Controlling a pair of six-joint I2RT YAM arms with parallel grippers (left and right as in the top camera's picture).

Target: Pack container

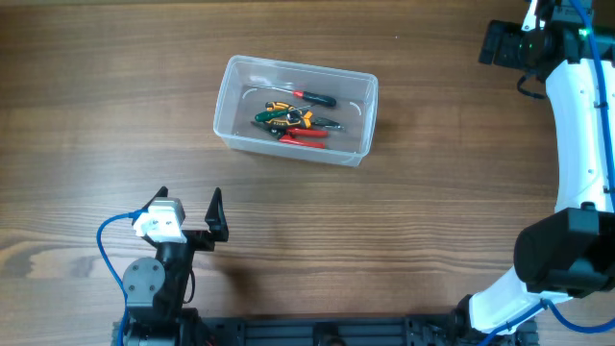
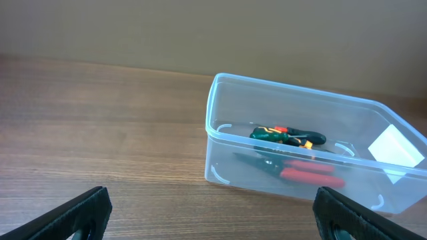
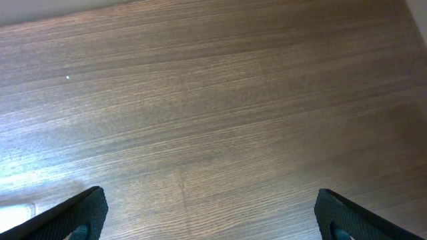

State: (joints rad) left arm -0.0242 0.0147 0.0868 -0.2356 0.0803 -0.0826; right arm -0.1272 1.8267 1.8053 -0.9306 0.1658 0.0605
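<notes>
The container (image 1: 233,104) is a clear plastic tub with rounded corners, standing on the wooden table left of centre. Inside lie several hand tools: red-handled pliers (image 1: 306,135), a green and yellow tool (image 1: 279,118) and a screwdriver with a red and black handle (image 1: 315,98). The left wrist view shows the container (image 2: 220,127) with the pliers (image 2: 310,175) inside. My left gripper (image 1: 189,213) is open and empty near the front edge, well short of the container; its fingertips frame bare table (image 2: 212,213). My right gripper (image 3: 212,212) is open and empty over bare wood; in the overhead view only its black wrist body shows at the far right.
The white right arm (image 1: 581,115) runs down the right side of the table. A white label (image 2: 395,148) sticks on the container's right end wall. The left arm's base (image 1: 154,284) sits at the front edge.
</notes>
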